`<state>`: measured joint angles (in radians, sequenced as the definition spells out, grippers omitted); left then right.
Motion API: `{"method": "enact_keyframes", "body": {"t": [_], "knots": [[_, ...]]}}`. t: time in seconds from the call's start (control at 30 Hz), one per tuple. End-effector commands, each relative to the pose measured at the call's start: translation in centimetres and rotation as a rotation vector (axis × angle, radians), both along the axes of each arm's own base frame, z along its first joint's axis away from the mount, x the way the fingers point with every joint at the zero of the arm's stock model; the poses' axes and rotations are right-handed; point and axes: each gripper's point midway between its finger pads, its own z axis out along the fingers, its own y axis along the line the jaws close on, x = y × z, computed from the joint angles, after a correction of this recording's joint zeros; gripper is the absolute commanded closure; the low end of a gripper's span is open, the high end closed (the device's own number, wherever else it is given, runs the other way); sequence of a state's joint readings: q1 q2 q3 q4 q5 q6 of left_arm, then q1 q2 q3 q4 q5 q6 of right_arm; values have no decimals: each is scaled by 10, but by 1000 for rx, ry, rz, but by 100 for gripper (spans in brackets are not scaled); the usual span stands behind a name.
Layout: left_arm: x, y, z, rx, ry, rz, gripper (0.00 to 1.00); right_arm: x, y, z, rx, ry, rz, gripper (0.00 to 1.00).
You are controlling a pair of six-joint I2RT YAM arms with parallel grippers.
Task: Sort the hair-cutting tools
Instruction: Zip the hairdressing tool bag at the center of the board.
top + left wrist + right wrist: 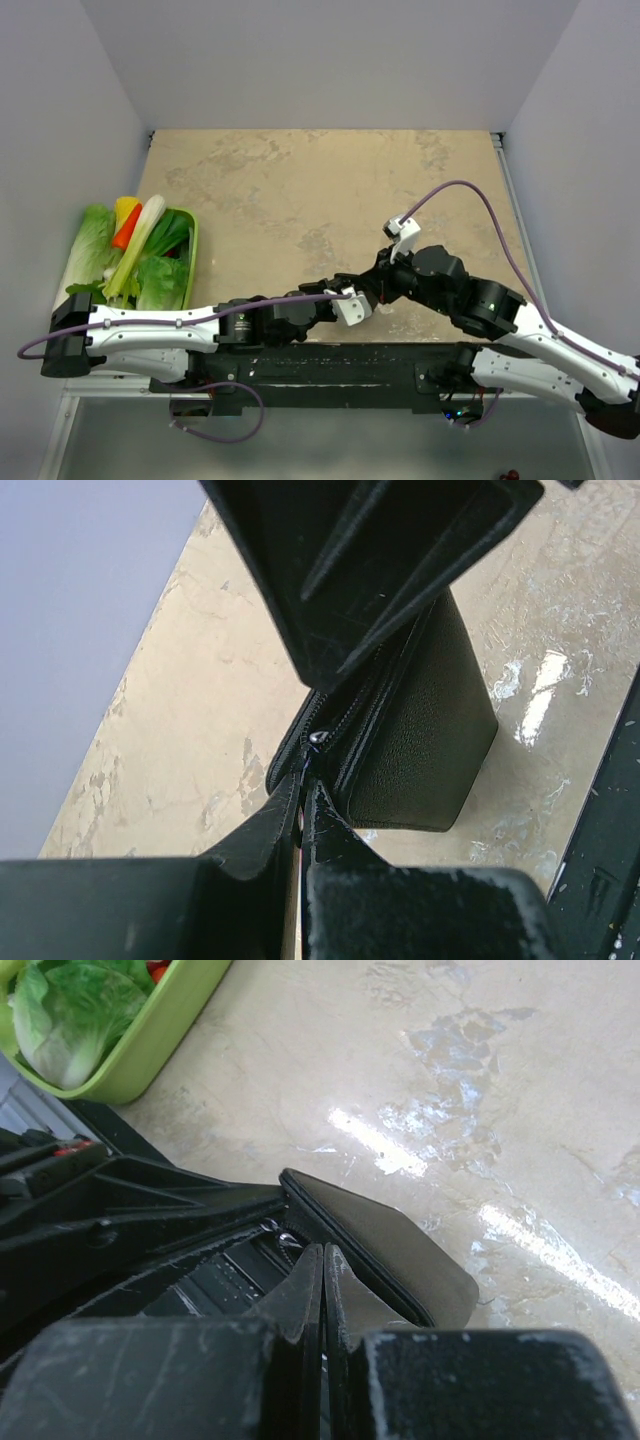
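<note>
Black zippered case (420,740) is pinched at its zipper pull (318,738) by the left gripper (303,805); the right gripper (325,1270) is closed tight beside its edge. No scissors or combs are seen, so sorting is judged unstarted.

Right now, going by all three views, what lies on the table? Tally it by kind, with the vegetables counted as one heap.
black zip case: 0
green tray: 1
heap of vegetables: 1
Total: 2
</note>
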<state>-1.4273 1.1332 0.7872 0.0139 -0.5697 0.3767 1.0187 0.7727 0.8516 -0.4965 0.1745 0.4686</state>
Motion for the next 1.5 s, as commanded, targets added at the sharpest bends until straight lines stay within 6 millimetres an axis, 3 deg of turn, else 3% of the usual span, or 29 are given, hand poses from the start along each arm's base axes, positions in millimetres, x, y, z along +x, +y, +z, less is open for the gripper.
{"method": "enact_keyframes", "body": {"t": [0.0,0.7,1.23,1.47], "knots": [[2,-11,32,-137,6,15,100,6,4,32,34,-47,-1,100],[5,-9,32,-133,3,19,100,-6,35,25,83,1,127,100],[4,-5,31,-135,7,18,100,4,17,-1,18,-2,31,100],[3,-7,32,-140,11,12,100,3,17,15,58,-23,33,100]]}}
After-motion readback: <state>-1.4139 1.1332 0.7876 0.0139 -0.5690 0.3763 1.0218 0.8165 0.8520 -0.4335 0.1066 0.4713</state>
